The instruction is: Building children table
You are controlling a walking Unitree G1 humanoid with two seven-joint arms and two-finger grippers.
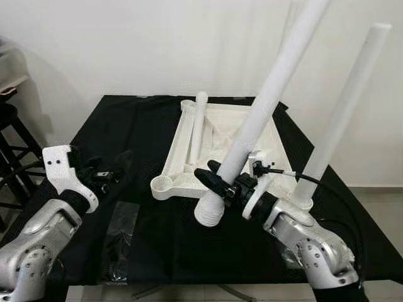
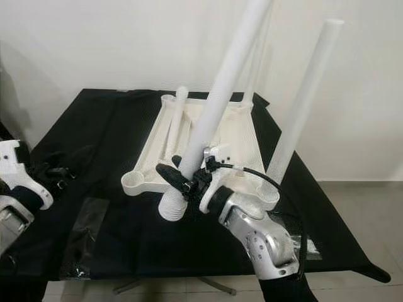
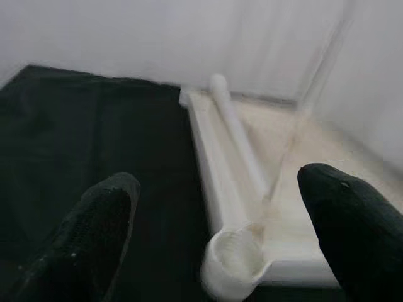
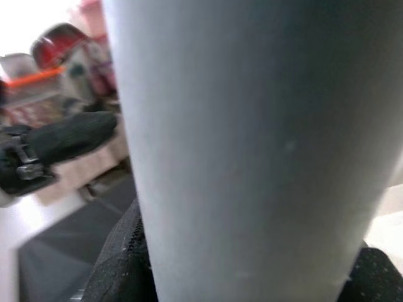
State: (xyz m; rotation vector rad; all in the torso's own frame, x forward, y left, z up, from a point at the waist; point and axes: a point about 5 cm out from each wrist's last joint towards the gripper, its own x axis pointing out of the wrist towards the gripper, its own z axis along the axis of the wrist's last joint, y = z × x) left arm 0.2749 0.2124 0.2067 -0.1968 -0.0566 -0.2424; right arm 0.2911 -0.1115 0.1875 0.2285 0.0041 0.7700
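Note:
An upturned white tabletop (image 1: 217, 135) lies on a black cloth. One white leg (image 1: 343, 113) stands upright in its near right corner. A second leg (image 1: 199, 123) lies loose inside the tabletop. My right gripper (image 1: 223, 184) is shut on a third leg (image 1: 267, 100), which tilts with its wide lower end (image 1: 210, 212) well above the cloth, in front of the tabletop's near edge. In the right wrist view this leg (image 4: 252, 151) sits between the fingers (image 4: 119, 251). The near left corner socket (image 3: 236, 258) holds nothing. My left gripper (image 3: 217, 189) is open, left of that socket.
A clear plastic bag (image 1: 119, 233) lies on the cloth (image 1: 138, 126) near the front left. A dark stool (image 1: 11, 135) stands left of the table. A white wall rises close behind. Floor tiles (image 2: 365, 214) show on the right.

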